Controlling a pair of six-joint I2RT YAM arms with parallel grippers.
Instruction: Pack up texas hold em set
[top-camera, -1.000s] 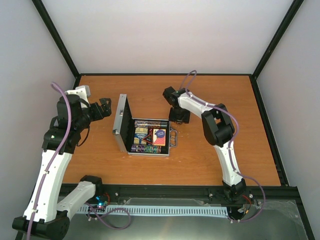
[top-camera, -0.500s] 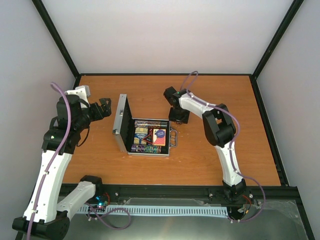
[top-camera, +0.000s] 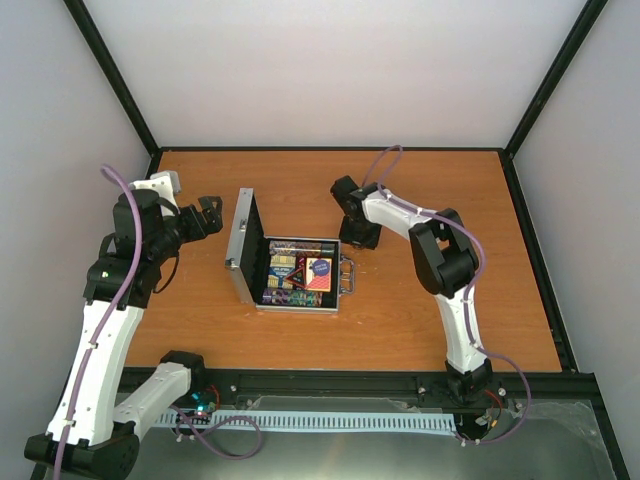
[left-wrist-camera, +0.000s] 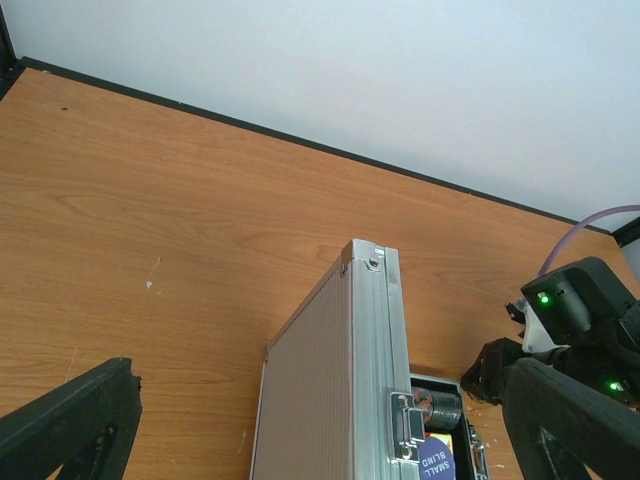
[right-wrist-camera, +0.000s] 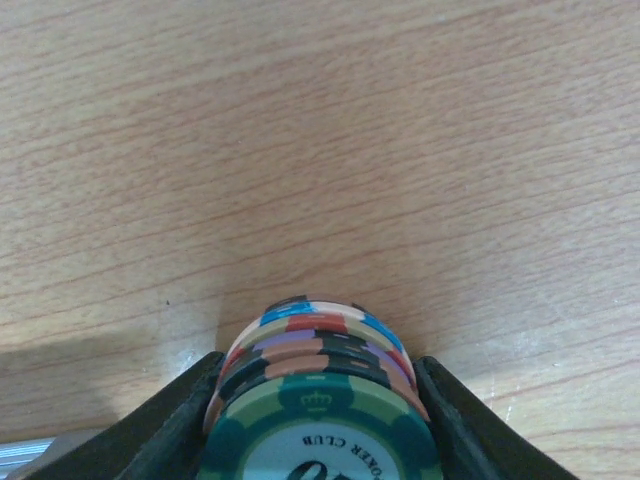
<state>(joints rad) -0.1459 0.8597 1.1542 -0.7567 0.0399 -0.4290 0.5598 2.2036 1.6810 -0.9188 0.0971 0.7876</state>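
Right arm's elbow has drifted slightly to the right over the last second, while the right gripper sits low on the counter, just beyond the far right corner of the aluminium case. Left arm and case are unchanged. In the right wrist view the jaws have drawn in on a stack of poker chips. A finger rests against each side, so I read it as gripped. The left gripper hangs beside the raised lid, jaws spread wide and empty. Step in hand, as I judge it: collecting this loose stack to return it to the case. The next move calls for a straight lift, a short carry over the case rim, and a firm enough hold that the chips do not fan out. I cannot tell which slot has room. The case is open near the counter's middle, its ribbed silver lid upright on the left and its metal handle facing the right arm. Its tray is crowded with card decks and chip rows. The stack's top chip is green with a crown and "POKER CLUB"; black, orange, purple, red and blue edges sit below it, slightly skewed.
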